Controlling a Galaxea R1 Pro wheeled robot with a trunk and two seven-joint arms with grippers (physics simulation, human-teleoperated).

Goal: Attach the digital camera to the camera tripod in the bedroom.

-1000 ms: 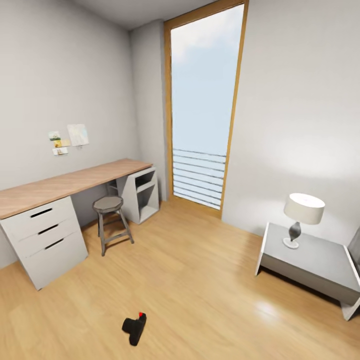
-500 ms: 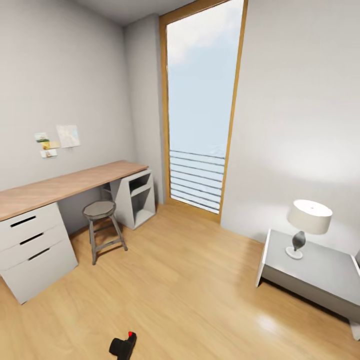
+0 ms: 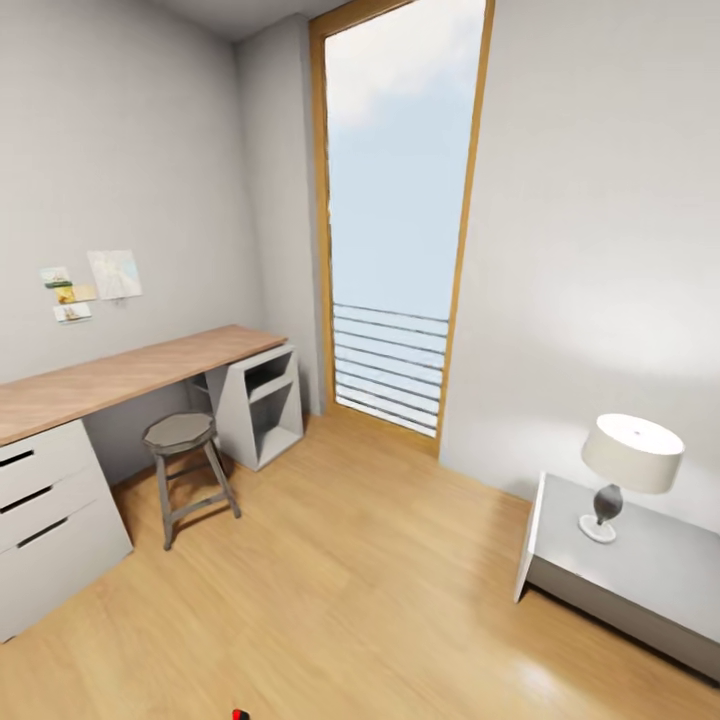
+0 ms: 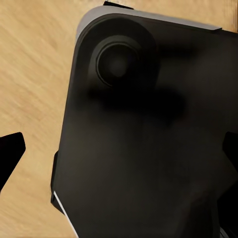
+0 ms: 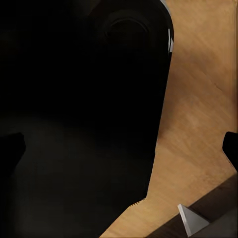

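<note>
A: What stands around the tall window in the bedroom?

B: To its left, along the pale grey wall, runs a wood-topped white table, with a drawer unit at its near end and an open shelf unit at the end nearest the window. A short grey stool stands on the floor just in front of the table, between the two units. Some small notes are pinned to the wall above the table.

A: And to the right of the window?

B: A low grey bedside unit against the wall, with a white-shaded lamp on it. The floor between the window and the robot carries nothing in the way.

A: Where is the digital camera?

B: Only a speck of red and black shows at the bottom edge of the head view, on the floor well in front of the stool; that is likely the digital camera, but too little shows to be sure.

A: How does it lie relative to the fingers?

B: I cannot tell. In the left wrist view, dark tips of the left fingers show at the edges, set well apart and empty, over a black robot part and the floor. The right wrist view shows two dark tips at the edges, also set well apart, over a dark body and the floor.
</note>
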